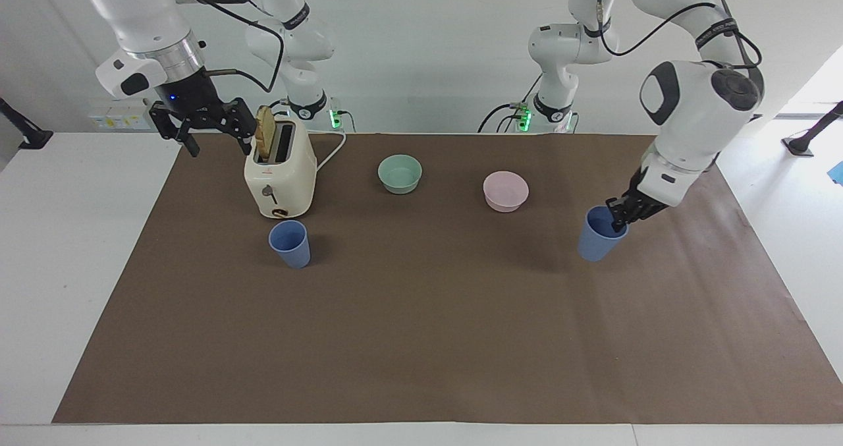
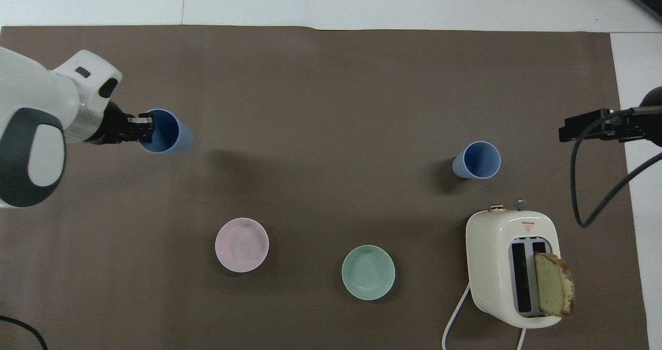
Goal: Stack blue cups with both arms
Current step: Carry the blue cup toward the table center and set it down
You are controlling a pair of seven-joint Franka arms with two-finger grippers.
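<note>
Covering white table (image 1: 79, 248): brown paper (image 1: 421, 340)

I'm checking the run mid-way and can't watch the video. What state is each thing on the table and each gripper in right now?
left gripper: shut on the held blue cup's rim.
held blue cup: lifted, tilted, above the brown mat.
other blue cup: upright beside the toaster, untouched.
right gripper: open, waiting beside the toaster's top.
toaster: bread slice sticking up.
green bowl: upright, empty.
pink bowl: upright, empty.
</note>
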